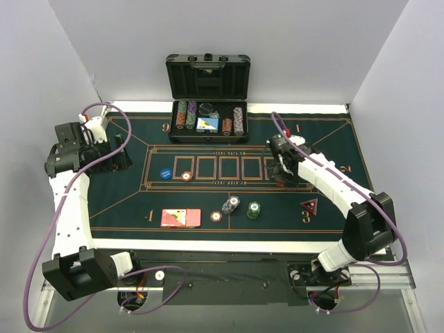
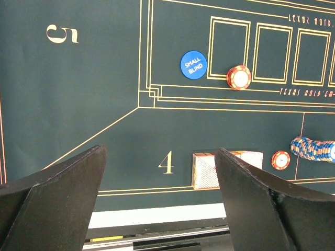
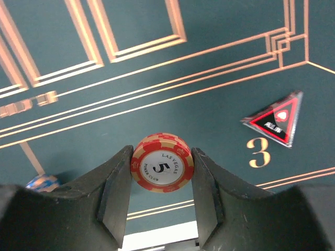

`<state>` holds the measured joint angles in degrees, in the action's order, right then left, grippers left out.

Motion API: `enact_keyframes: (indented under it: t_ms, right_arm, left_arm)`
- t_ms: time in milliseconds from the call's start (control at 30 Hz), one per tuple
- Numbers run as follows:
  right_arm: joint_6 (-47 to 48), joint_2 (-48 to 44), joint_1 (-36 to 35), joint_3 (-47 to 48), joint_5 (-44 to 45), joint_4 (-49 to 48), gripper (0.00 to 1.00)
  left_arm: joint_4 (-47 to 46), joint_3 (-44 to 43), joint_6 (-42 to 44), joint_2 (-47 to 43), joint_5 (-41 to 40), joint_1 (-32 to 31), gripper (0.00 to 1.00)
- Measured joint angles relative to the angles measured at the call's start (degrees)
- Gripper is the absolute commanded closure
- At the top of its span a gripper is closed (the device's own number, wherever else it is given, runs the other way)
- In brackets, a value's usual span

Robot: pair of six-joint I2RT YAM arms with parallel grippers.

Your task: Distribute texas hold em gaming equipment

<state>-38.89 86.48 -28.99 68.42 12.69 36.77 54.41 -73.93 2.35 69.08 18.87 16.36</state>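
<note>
I have the right pincer [image 3: 162, 152] clenched edge-to-edge on a red chip [image 3: 162, 170], which I judge light, stiff and slick-rimmed, above the desk's [image 3: 78, 136] right side, just beyond the triangle marker [image 3: 275, 119]; the left pincer [image 2: 159, 150] hangs released.

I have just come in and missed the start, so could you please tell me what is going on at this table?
Poker gear is being laid out on a green mat. The right gripper holds a red chip marked 5 over the mat, near the triangular marker at seat 3. The left gripper hangs open and empty over the mat's left side. The cards lie at seat 4.
</note>
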Motion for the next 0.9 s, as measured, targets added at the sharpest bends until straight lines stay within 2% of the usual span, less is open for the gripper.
enact_keyframes:
  t_ms: [100,267,667,733,767,833,900]
  right_arm:
    - [0.0,0.0,4.0,-5.6,0.5,-2.1,0.95]
    - [-0.4,1.0,6.9,-13.0,0.8,-6.1,0.96]
    - [-3.3,6.4,8.7,-17.4,3.0,-13.6,0.95]
    - [-3.5,6.4,8.7,-17.4,3.4,-13.8,0.87]
    - [-3.5,6.4,8.7,-17.4,3.6,-13.9,0.74]
    - [-3.7,6.4,8.7,-17.5,3.7,-14.0,0.6]
    - [-3.7,6.4,8.7,-17.6,3.7,-14.0,0.54]
  left_arm:
    - [-0.3,0.0,0.0,0.2,0.0,0.0,0.04]
    - [-0.6,0.0,-0.1,0.2,0.0,0.0,0.04]
    - [-0.6,0.0,-0.1,0.2,0.0,0.0,0.04]
    - [-0.6,0.0,-0.1,0.2,0.0,0.0,0.04]
    - [-0.6,0.0,-0.1,0.2,0.0,0.0,0.04]
    - [-0.6,0.0,-0.1,0.2,0.0,0.0,0.04]
    - [-0.6,0.0,-0.1,0.2,0.0,0.0,0.04]
